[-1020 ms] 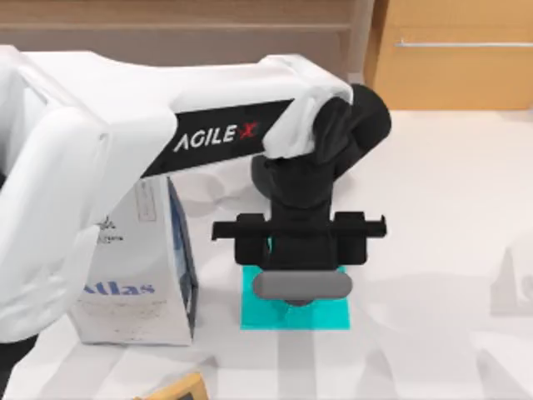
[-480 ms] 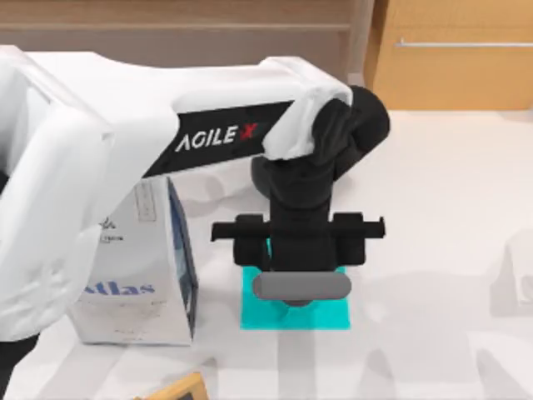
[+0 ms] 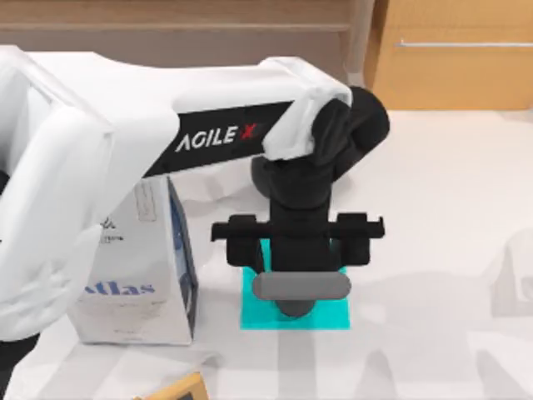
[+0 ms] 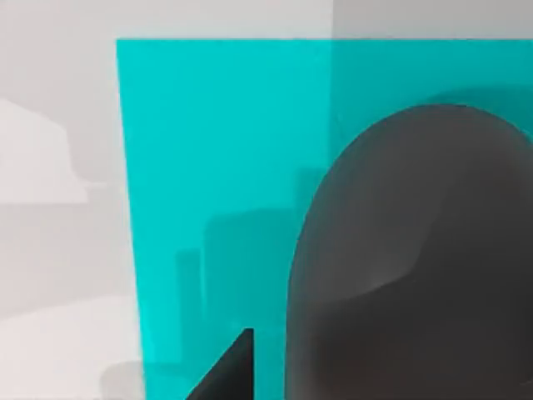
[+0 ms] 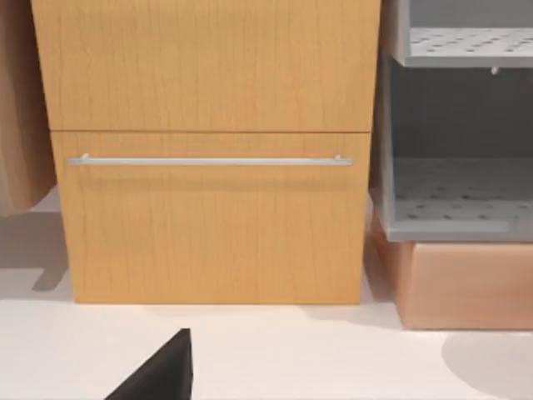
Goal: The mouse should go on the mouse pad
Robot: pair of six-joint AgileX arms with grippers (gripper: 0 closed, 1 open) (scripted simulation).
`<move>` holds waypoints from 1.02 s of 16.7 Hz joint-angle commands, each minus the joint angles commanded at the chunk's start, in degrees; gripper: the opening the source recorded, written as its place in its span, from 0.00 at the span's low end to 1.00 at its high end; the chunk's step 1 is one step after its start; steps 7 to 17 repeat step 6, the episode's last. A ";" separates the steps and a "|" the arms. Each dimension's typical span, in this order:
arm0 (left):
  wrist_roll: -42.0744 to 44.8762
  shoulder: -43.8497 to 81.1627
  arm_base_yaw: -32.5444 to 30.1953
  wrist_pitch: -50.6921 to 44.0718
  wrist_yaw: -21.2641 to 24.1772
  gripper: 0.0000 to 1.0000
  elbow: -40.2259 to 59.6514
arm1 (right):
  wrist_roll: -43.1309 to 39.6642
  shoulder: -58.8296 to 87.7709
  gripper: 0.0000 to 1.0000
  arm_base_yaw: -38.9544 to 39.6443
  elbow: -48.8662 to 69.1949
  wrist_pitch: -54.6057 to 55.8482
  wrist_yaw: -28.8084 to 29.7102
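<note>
Left arm of the AgileX pair reaching in from the top view's left, its wrist pointing straight down so that the left gripper (image 3: 293, 307) is hanging directly over the mouse pad (image 3: 333, 315); the vertical approach is presumably chosen so the load comes down flat rather than sliding in from the side. The mouse (image 4: 416, 258), a dark grey rounded body, is sitting over the cyan pad in the left wrist view, toward one side rather than centred; whether it is resting on the pad or hanging just above it is hard to tell from so close. One dark fingertip (image 4: 229, 371) is showing beside the mouse, apart from its flank; from above, the wrist is hiding the fingers, so whether the pincer is pinching the mouse or spread off it cannot be told. A white bag (image 3: 137, 267) printed "atlas" is standing just beside the pad on the top view's left, leaving little room on that side; a yellow object (image 3: 171, 390) is lying near the front edge. The right arm is parked away from the work, its camera facing a wooden cabinet (image 5: 212, 150).
</note>
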 joint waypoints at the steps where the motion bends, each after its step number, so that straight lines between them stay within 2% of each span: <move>1: 0.00 0.00 0.00 0.00 0.00 1.00 0.00 | 0.00 0.00 1.00 0.00 0.00 0.00 0.00; 17: 0.00 0.00 0.00 0.00 0.00 1.00 0.00 | 0.00 0.00 1.00 0.00 0.00 0.00 0.00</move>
